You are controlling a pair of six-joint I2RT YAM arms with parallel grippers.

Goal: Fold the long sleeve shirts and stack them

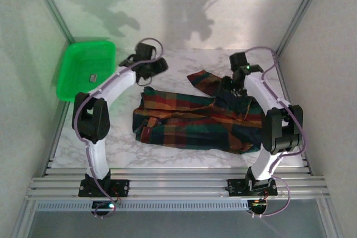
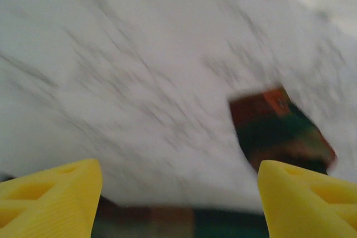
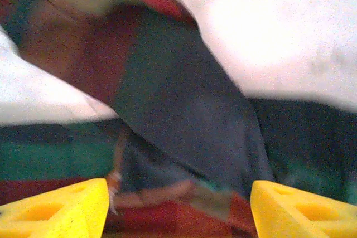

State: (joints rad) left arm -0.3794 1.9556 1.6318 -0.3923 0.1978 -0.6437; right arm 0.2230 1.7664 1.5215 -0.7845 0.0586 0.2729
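The marble table [image 1: 120, 149] carries a rumpled plaid shirt [image 1: 195, 122]; the left end effector [image 2: 178, 171] and the right end effector [image 3: 178, 188] both gape wide, empty.

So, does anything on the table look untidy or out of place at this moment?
Yes. The soft plaid cloth shirt lies rumpled on the white marble table, with one sleeve sticking out toward the far edge. A small grey item also sits in the bright green plastic tray.
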